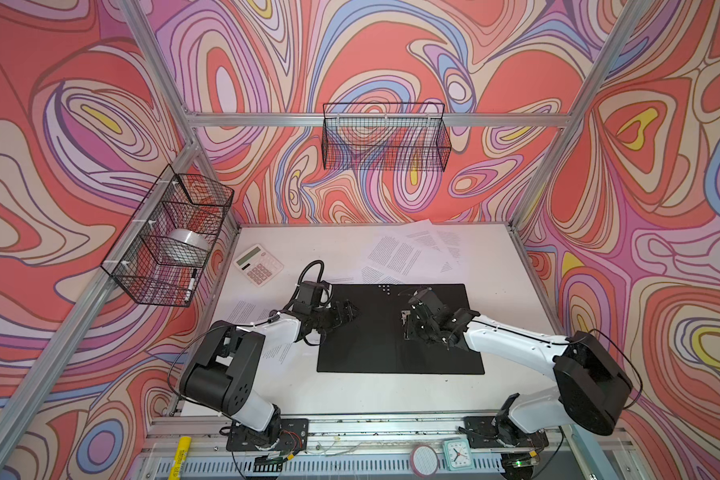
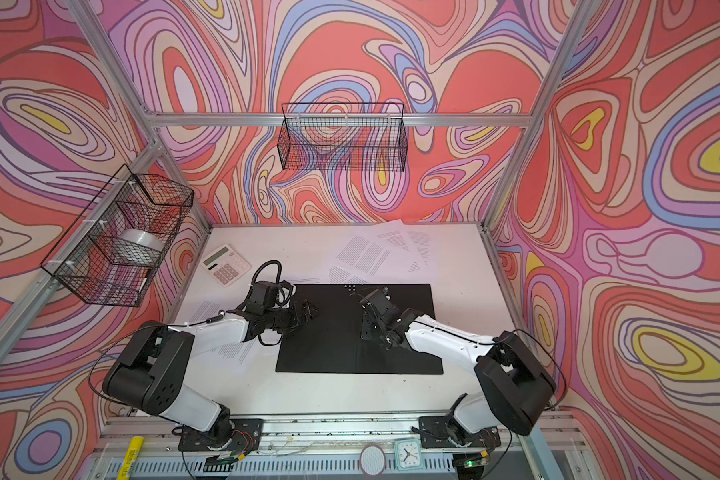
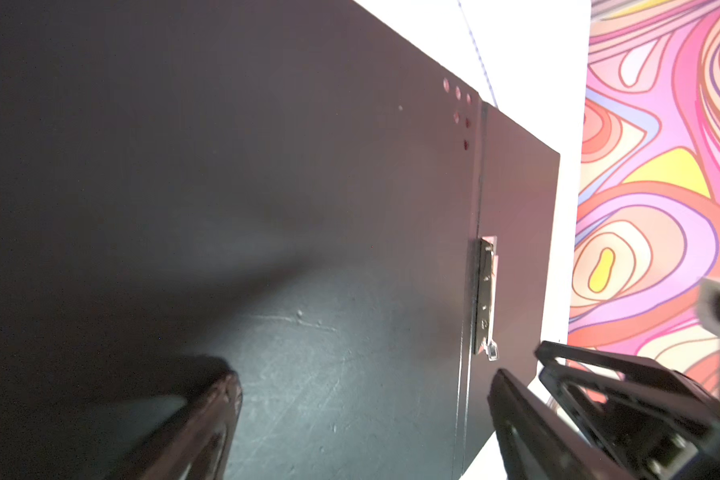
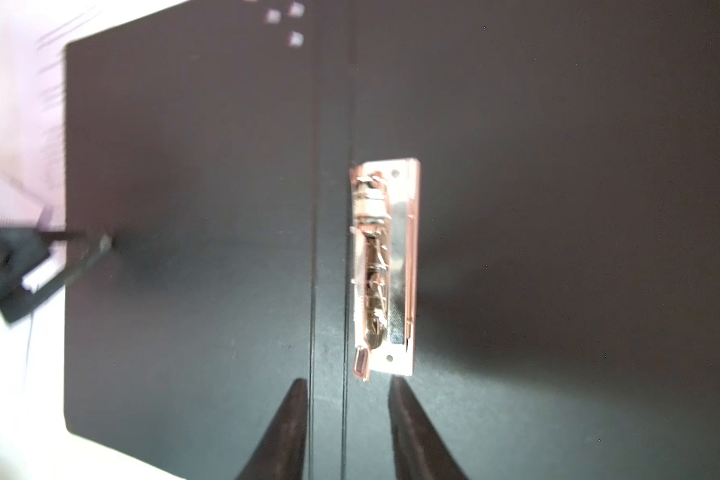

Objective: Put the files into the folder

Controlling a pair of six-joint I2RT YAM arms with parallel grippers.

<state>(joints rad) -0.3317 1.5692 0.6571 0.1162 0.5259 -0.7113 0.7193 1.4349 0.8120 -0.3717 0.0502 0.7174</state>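
In both top views the folder [image 1: 391,353] lies open flat, black inside up, in the middle of the table [image 1: 350,395]. The papers [image 1: 395,253] fan out along the table's far edge, and one more sheet [image 1: 246,311] lies by its left edge under the left arm. A calculator [image 1: 258,264] sits near the far left corner.

In the left wrist view the left claw [image 3: 362,374] hangs wide and empty over the folder's left leaf.

In the right wrist view the right claw [image 4: 346,388] is narrowly parted, gripping nothing, astride the spine crease just short of the metal clip [image 4: 387,266].

The folder looks ready, with no paper in it yet. Next comes bringing the left claw in toward the metal clip. Flat paper probably needs sliding before it can be pinched.
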